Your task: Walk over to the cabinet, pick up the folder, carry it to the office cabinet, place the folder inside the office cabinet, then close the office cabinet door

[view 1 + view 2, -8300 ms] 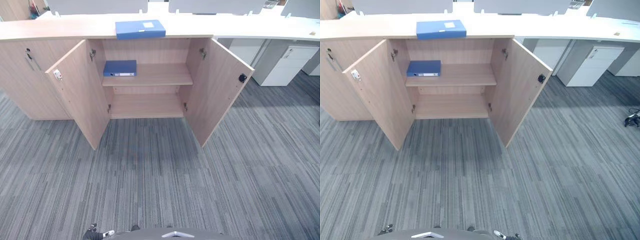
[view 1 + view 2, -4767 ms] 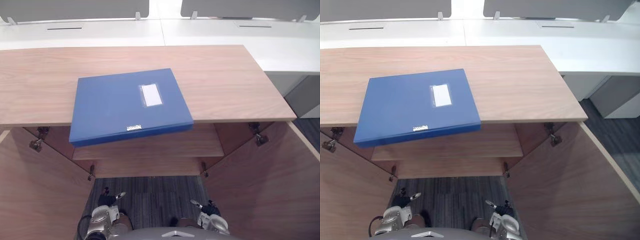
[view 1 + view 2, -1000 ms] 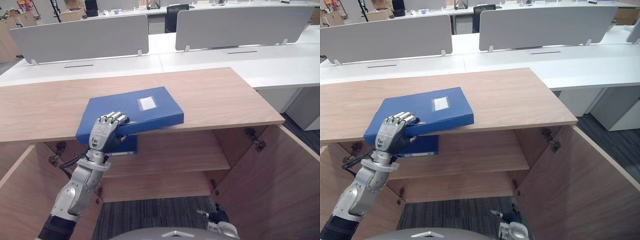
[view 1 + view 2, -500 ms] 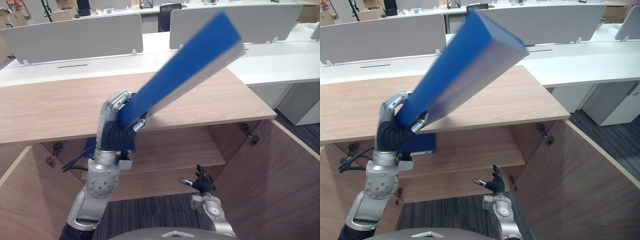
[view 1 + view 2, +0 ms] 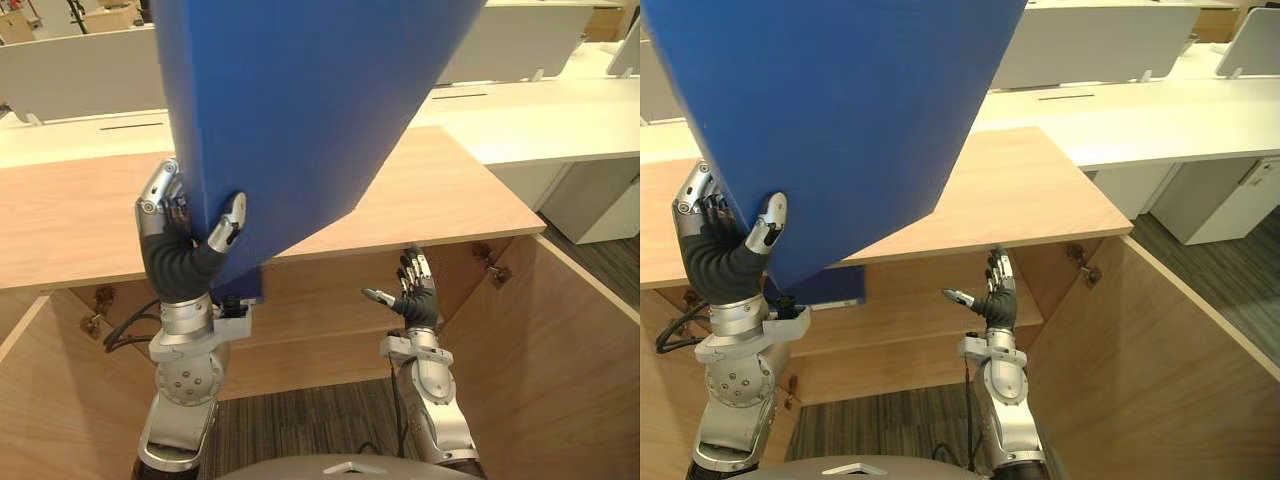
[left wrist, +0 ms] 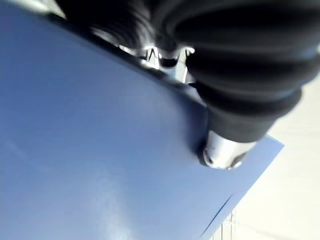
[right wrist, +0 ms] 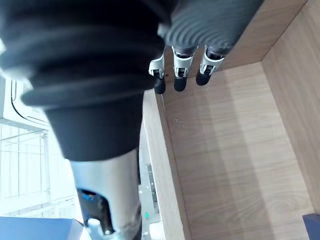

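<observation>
My left hand [image 5: 183, 250] is shut on the lower corner of the blue folder [image 5: 300, 100], fingers behind it and thumb pressed on its near face. The folder is held high above the wooden cabinet top [image 5: 455, 195], tipped up so its broad face hides much of the desks behind. In the left wrist view the thumb tip [image 6: 222, 151] presses on the folder's blue cover [image 6: 90, 150]. My right hand [image 5: 416, 297] is open, fingers straight and pointing up, in front of the open cabinet below its top edge. It touches nothing.
A second blue folder [image 5: 828, 288] lies on the cabinet's upper shelf [image 5: 330, 315], behind my left wrist. Both cabinet doors stand open, the right door [image 5: 585, 360] and the left door [image 5: 45, 395]. White desks [image 5: 520, 105] with grey screens stand behind.
The folder has come off the cabinet top and swung up close to the camera in my left hand. My right hand has risen in front of the cabinet opening.
</observation>
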`<state>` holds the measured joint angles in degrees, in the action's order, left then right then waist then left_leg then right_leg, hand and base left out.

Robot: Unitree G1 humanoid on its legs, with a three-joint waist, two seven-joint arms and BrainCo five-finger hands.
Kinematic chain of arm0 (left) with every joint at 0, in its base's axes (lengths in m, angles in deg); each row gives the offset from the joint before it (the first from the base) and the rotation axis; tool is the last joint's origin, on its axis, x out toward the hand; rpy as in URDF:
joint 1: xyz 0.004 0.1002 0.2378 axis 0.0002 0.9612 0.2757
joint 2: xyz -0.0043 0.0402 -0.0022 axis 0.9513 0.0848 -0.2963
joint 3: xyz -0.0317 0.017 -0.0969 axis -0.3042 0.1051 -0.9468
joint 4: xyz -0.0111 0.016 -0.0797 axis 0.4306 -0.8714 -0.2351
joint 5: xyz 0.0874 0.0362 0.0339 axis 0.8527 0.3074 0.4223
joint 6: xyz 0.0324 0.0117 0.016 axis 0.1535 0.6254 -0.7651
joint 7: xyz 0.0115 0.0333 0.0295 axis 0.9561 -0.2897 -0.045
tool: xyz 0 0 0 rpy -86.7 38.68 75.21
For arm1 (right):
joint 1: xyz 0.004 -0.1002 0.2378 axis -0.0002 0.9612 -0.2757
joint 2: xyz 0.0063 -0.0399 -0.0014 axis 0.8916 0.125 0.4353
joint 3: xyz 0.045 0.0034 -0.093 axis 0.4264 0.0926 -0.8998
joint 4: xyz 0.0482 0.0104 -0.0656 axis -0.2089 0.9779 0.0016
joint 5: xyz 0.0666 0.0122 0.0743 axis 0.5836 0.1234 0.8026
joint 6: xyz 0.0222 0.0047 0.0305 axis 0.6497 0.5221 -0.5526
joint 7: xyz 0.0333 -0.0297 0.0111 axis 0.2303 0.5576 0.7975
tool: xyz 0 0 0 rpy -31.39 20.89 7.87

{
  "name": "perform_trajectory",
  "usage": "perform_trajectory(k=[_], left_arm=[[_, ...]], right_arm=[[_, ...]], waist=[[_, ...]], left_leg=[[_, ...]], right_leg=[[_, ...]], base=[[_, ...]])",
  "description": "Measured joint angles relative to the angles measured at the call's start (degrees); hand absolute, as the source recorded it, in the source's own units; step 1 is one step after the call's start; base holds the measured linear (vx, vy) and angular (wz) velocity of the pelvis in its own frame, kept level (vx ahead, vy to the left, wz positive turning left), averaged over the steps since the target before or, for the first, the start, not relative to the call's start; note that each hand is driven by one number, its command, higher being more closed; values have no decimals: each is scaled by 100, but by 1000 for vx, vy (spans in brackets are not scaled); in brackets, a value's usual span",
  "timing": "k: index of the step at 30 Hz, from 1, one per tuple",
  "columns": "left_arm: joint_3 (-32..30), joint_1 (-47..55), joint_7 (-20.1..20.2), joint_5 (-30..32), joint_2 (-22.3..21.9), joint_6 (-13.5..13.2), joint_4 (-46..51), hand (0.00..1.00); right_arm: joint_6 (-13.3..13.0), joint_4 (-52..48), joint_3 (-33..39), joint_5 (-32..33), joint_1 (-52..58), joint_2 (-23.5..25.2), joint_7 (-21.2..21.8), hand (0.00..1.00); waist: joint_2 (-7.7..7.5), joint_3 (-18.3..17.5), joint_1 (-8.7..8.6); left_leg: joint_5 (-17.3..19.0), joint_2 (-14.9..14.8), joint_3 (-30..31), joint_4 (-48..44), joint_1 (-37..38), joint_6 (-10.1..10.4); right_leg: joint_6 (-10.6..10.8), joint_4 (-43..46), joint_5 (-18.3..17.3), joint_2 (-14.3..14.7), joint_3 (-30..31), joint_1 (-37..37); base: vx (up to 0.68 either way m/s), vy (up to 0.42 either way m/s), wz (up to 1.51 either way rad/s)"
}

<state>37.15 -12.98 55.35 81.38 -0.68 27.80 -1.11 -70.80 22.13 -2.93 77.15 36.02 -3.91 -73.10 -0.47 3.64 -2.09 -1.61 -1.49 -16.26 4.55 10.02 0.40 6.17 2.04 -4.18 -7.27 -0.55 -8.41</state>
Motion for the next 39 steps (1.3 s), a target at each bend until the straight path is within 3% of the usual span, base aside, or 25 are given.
perform_trajectory(k=[9,22,27,31,39], left_arm=[[-253,504,263,-831,-174,-22,-23,100],[-307,965,512,-871,-205,-16,-320,100],[-393,1029,506,-866,-281,-13,-379,100],[-409,1022,469,-863,-329,11,-527,100],[-217,1032,295,-843,-444,41,-526,100]], right_arm=[[333,-429,-11,-56,61,-11,-241,0],[391,-643,112,-273,224,7,-176,0],[-67,-1425,695,-351,373,258,-194,0],[-48,-1390,1071,-477,717,355,-270,0],[-34,-1407,1117,-511,1062,387,-666,0]], waist=[[-2,2,-3],[1,0,-17],[-40,-33,-137],[-44,-57,-180],[55,-154,-269]], left_leg=[[9,12,1,-1,-110,-10],[-3,21,19,0,-213,-33],[26,31,-111,2,-155,-45],[71,49,-244,35,-99,-16],[81,55,-378,36,-95,-5]], right_leg=[[5,-23,55,-5,5,81],[6,82,58,-7,60,240],[23,70,86,-17,169,250],[56,63,108,-32,298,275],[69,78,127,-38,393,374]], base=[[0,0,-1],[0,0,0],[-25,-1,-12],[-47,8,-16],[-34,-4,-11]])
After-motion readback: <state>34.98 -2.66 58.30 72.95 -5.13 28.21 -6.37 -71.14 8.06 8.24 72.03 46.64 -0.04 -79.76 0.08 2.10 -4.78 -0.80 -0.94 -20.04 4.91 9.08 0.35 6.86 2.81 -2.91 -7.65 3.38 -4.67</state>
